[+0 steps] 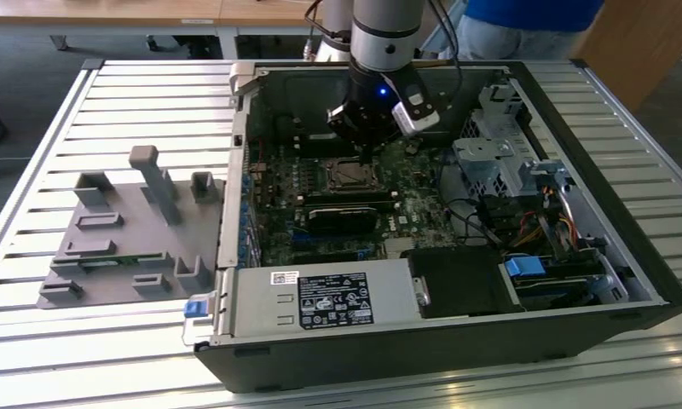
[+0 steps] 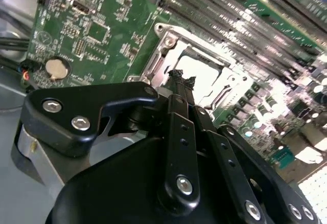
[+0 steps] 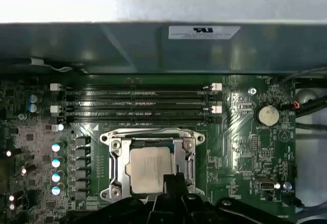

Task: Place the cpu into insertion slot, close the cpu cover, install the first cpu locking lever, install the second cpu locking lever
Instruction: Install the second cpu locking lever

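One cpu [image 3: 149, 169] sits flat in the insertion slot [image 3: 116, 169], its pale silver face showing through the square window of the cpu cover [image 3: 185, 155], which we see lying down over it, framed by the silver rim and corner screws. In the second wrist view the same chip [image 2: 202, 75] shows as a bright pale square inside the metal frame [image 2: 166, 50]. We see the gripper [image 3: 173, 180] right at the near edge of the socket, its black fingertips drawn together into a narrow point with nothing held between them; in the second wrist view those fingertips [image 2: 181, 81] touch or nearly touch the frame's edge, and we cannot tell which. In the exterior view the gripper [image 1: 367, 153] hangs just above the socket [image 1: 349, 175], on the green motherboard [image 1: 279, 204] inside the open computer case [image 1: 432, 358]. Beyond the socket in the first wrist view run four long black memory slots [image 3: 138, 104], and a round coin battery [image 3: 267, 114] lies off to one side of them. In the exterior view a black heatsink block [image 1: 347, 213] lies just near of the socket, and a grey power supply [image 1: 318, 298] sits nearer still. The case rests on a slatted metal table [image 1: 45, 341], with a grey fixture tray [image 1: 125, 239] to the exterior view's left of it. A person in a blue top [image 1: 523, 21] stands at the far side of the table.
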